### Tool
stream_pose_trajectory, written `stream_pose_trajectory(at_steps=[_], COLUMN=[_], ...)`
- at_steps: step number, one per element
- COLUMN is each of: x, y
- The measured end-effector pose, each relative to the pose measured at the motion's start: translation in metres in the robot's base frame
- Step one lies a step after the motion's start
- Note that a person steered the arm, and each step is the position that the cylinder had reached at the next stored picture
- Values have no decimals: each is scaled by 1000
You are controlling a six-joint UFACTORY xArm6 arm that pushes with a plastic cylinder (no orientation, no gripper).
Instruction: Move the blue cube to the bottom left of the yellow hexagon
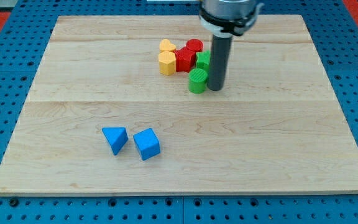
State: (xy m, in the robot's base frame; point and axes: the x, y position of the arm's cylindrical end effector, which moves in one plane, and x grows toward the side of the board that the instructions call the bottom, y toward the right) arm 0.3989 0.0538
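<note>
Standing upright near the view's top, right of centre: rod descending from a wide grey collar cut off by the top edge, my tip (215, 89) resting on the board (278, 143). No fingers or jaws on this arm, only the plain rod, so nothing spread, pressed or pinched. Tip just right of the green cylinder (197, 80), touching or nearly so; cannot tell which. Second green block (202, 60) just above that cylinder, partly hidden behind the rod, shape unclear. Packed to its left: red star (185, 60), red cylinder (194, 45) above it, yellow hexagon (167, 63) at the cluster's left end, yellow heart (167, 45) directly above the hexagon. Well apart from all this, down in the view's lower left: blue cube (146, 144), lying tilted, and just beside it on the left a blue triangle (115, 139), narrow gap between them. Cube below the hexagon and slightly to its left, far from the tip.
</note>
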Motion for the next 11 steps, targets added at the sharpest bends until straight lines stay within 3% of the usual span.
stream_pose_trajectory(at_steps=[1,3,5,7,11], x=[-13,90,183,159,13], y=[-11,28,-5,-124,-139])
